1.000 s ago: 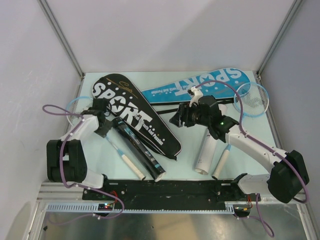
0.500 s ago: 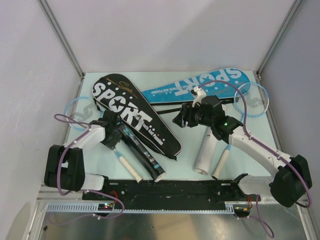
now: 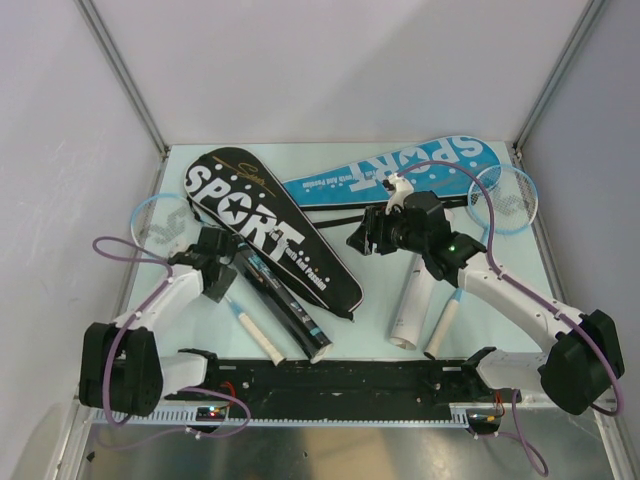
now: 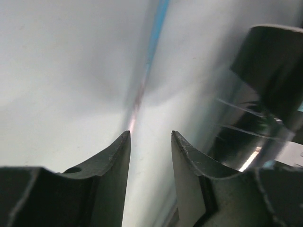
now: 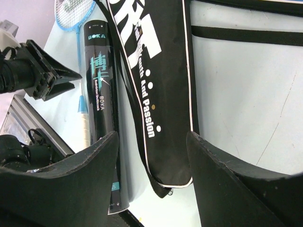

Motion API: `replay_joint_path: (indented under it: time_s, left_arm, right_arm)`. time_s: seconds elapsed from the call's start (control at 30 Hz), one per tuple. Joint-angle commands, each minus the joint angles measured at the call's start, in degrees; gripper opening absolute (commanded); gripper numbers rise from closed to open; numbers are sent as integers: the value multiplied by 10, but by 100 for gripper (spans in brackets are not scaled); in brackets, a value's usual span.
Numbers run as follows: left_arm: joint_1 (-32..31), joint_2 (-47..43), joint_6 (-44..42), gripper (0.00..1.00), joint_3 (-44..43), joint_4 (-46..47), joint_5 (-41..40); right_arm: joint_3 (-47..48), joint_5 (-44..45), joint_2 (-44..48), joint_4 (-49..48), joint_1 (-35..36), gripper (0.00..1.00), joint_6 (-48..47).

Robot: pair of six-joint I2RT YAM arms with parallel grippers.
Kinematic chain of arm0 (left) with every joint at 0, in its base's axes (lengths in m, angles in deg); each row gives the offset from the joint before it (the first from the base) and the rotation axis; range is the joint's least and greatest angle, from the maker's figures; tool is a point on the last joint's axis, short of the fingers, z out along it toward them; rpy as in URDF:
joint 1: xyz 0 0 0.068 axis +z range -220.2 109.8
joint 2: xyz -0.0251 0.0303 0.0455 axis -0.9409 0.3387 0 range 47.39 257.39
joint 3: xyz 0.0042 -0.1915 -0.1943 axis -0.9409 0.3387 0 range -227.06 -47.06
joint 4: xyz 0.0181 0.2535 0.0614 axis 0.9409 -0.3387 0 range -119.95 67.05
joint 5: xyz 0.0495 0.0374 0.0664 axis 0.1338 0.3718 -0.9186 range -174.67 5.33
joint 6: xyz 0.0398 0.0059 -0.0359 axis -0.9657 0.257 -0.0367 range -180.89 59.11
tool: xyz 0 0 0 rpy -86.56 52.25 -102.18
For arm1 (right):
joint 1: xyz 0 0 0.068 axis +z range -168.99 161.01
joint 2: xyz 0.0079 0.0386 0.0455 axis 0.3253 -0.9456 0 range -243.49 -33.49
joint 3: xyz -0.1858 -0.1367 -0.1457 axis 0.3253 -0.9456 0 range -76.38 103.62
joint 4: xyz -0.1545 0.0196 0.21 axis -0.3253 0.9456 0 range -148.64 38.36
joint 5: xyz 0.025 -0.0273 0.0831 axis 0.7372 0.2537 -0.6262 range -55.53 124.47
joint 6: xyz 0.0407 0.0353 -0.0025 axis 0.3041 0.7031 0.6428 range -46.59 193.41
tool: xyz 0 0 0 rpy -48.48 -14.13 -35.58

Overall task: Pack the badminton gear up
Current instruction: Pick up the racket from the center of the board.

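Beside the black tube point(image 3: 285, 310) | my left gripper point(image 4: 150, 135) hung over the light-blue racket point(image 4: 156, 23), jaws apart | my right gripper point(image 5: 151, 137) gaped empty

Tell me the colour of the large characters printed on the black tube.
Teal, against the black tube; smaller white lettering sits below them. The right wrist view shows it best.

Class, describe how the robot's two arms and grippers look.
The left arm and right arm have white links, black joints and a looping purple cable each; the right shows a green light. The left gripper and right gripper have black wedge-shaped fingers.
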Motion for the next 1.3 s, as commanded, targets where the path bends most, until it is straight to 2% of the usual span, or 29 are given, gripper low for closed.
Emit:
replay_joint_path:
  time_s: [0.0,0.2,0.47,0.6,0.67,0.7,0.77,0.83,1.13,1.27]
  left_arm:
    - [-2,7,22,44,18,-11,-30]
    - [-2,18,33,44,20,-17,-35]
    - [-1,118,47,39,2,-20,0]
    - [-1,122,57,32,3,-23,-2]
    - [0,116,63,20,7,-25,-4]
    - [3,114,67,10,10,-27,-4]
    - [16,98,77,3,18,-33,-2]
    - [30,66,91,1,27,-42,-4]
    - [42,-154,124,0,28,-58,-29]
    - [34,-227,101,0,16,-61,-44]
  right_arm:
    - [-1,10,18,-7,0,64,-7]
    - [-1,11,17,-9,-1,64,-10]
    - [-1,9,12,-20,-1,64,-9]
    - [-1,10,11,-17,-2,64,-13]
    - [-1,11,12,-15,-3,64,-14]
    - [-1,11,12,-15,-4,64,-15]
    - [-1,10,13,-14,-5,64,-16]
    - [-1,10,18,-13,-5,64,-15]
    - [-1,-6,36,-24,10,64,34]
    - [-1,-18,26,-53,45,64,63]
